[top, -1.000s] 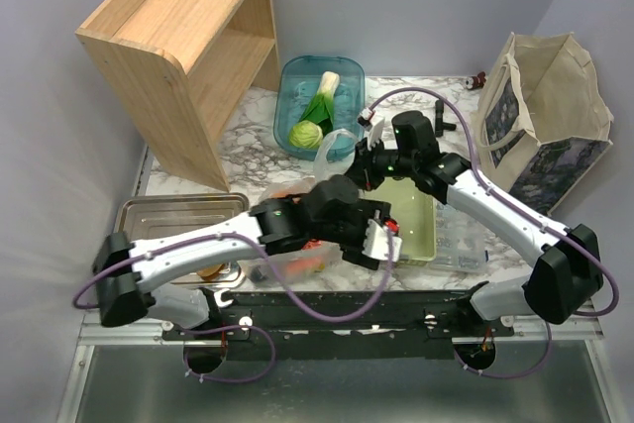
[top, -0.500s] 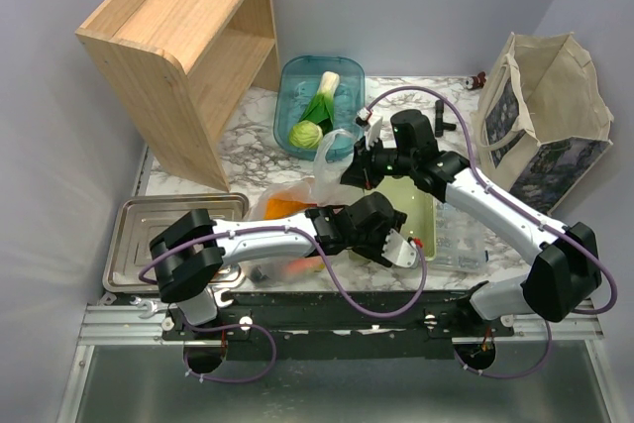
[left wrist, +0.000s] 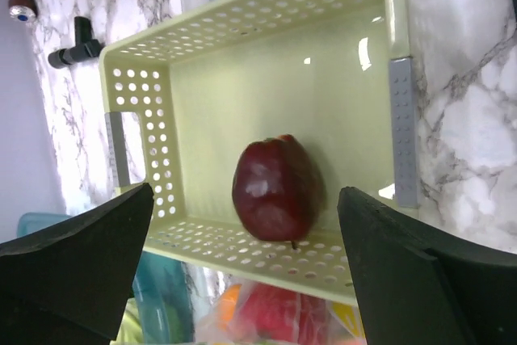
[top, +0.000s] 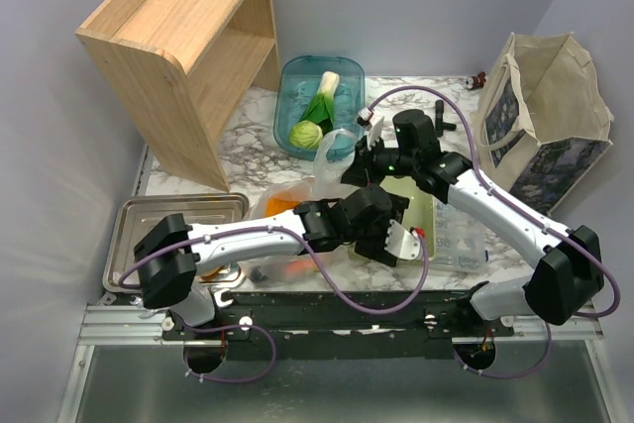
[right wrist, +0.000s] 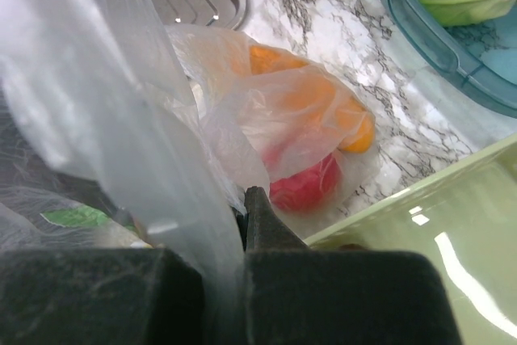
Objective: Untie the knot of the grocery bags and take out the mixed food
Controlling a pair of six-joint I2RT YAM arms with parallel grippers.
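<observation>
My left gripper [left wrist: 245,193] is open and empty above the green basket [left wrist: 242,86], also seen from the top [top: 414,195]. A dark red apple [left wrist: 275,187] lies on the basket floor between its spread fingers. In the top view the left gripper [top: 399,240] hides the apple. My right gripper [top: 359,163] is shut on the raised handle [top: 332,149] of a whitish grocery bag [top: 287,205]. In the right wrist view the film [right wrist: 153,143] runs into the shut jaws [right wrist: 242,199]. Red [right wrist: 307,185] and orange [right wrist: 355,131] food shows through the bag.
A teal tub [top: 342,71] at the back holds a leafy vegetable [top: 319,96] and a green cabbage [top: 305,134]. A wooden shelf [top: 178,47] stands at the back left, a cloth tote [top: 540,116] at the right, a metal tray [top: 168,217] at the front left.
My left arm has come down, and its gripper now hangs over the green basket. The right gripper has kept its hold on the bag handle.
</observation>
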